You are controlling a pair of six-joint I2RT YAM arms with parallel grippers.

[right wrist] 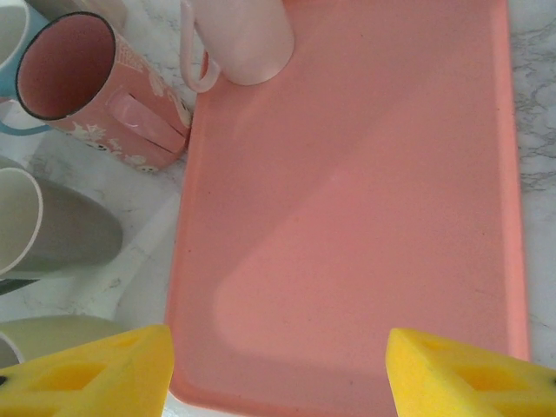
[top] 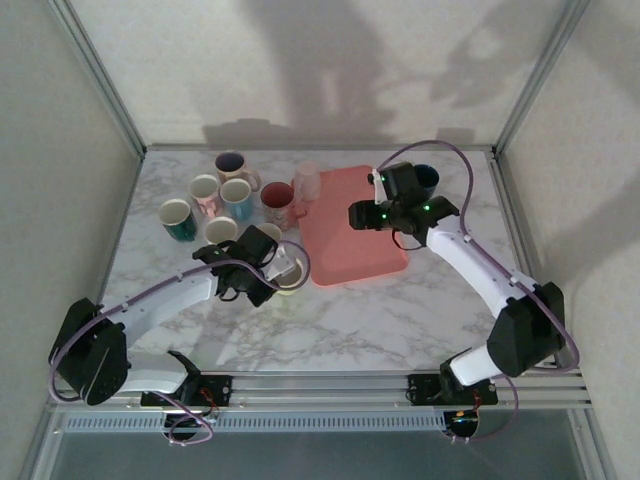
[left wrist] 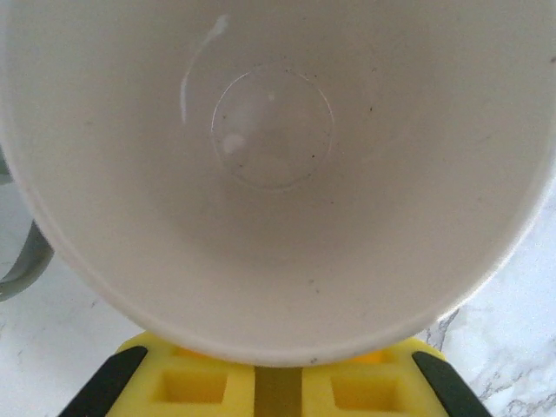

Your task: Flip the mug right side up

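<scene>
Marble tabletop (top: 400, 320), empty mug (left wrist: 278, 174) in left fingers' (left wrist: 191, 387) pinch, right fingers (right wrist: 87, 373) apart above tray (right wrist: 365, 217)

You've got the tray (top: 350, 225) sitting on the table (top: 400, 320), a bit right of center. A lone mug (top: 306, 185) stands on its far left corner. Left of the tray there's the mug cluster (top: 215, 200), bunched up toward the back. The front mug (top: 288, 270) is the one nearest you, just beside the tray's near left edge. The back-right mug (top: 427, 178) sits off the tray's far right corner.
</scene>
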